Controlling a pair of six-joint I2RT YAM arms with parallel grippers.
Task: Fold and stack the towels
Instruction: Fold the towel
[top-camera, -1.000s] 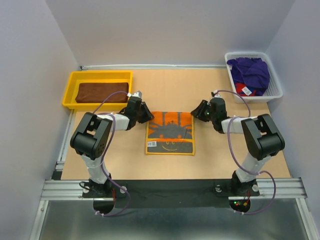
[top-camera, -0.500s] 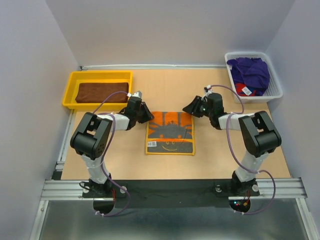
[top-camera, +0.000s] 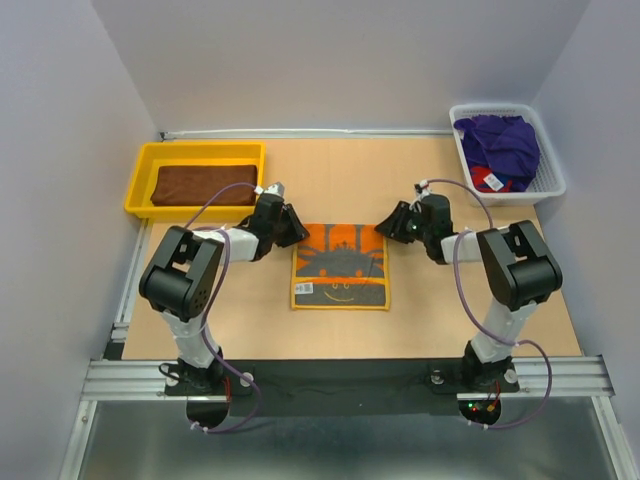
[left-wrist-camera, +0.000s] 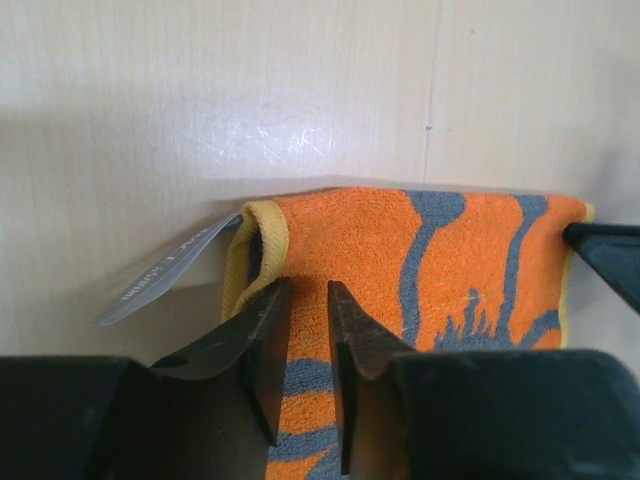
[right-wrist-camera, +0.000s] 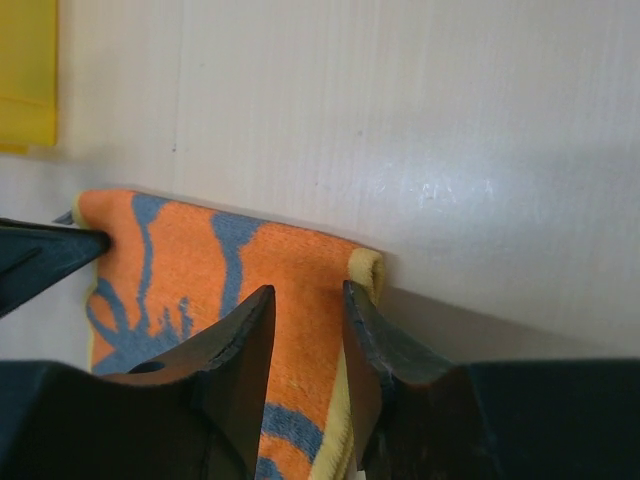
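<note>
The orange towel (top-camera: 340, 265) lies flat in the middle of the desk (top-camera: 250, 310), already folded once. We have the left hand (top-camera: 290, 225) at its far left corner and the right hand (top-camera: 392, 222) at its far right corner, each low over the cloth. In both wrist views the fingers stand a narrow slit apart with orange pile showing between them. Neither hand is grasping the cloth yet.

The yellow border curls up at both corners, so we judge the main risk to be a shallow bite. If a hand catches only that rolled hem, the corner may slip free as we draw it toward the near edge. One side would then drop and the fold would land skewed. Each hand sits a little inside its corner, which may leave the corner tips flopping. The label (left-wrist-camera: 165, 275) sticking out by the left corner could be pinched in place of the terry. If the two hands lift unevenly, the towel will twist.

The brown towel (top-camera: 203, 183) sits folded in the yellow tray (top-camera: 140, 185). The purple towel (top-camera: 500, 140) lies bunched in the white basket (top-camera: 550, 180).
</note>
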